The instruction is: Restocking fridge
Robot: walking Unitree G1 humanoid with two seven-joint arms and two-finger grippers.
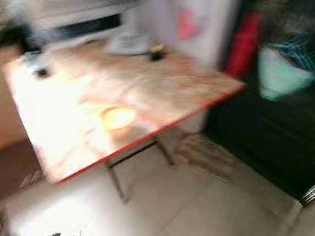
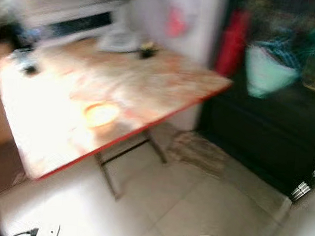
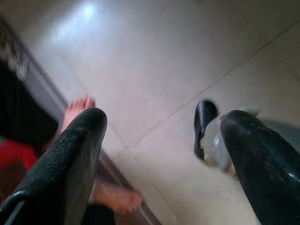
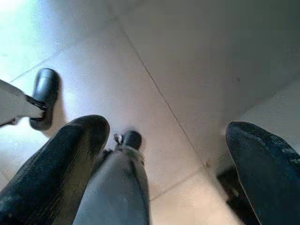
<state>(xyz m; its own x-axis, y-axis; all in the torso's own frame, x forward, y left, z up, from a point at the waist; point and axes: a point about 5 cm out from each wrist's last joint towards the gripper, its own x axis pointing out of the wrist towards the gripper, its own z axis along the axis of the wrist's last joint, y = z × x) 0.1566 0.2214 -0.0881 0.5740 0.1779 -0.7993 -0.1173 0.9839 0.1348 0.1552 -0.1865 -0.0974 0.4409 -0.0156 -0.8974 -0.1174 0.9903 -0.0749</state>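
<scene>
The head views are blurred. A folding table with a marbled orange top and red edge stands ahead on the left. On it lie a small orange round thing and small dark items. A white fridge-like cabinet stands behind the table. My left gripper hangs open over the tiled floor, nothing between its fingers. My right gripper hangs open over the floor too, also with nothing held.
A dark cabinet fills the right side, with a pale green bag and a red thing hanging near it. A mat lies by the table legs. A person's bare feet stand close to my left gripper. My own feet show on the floor tiles.
</scene>
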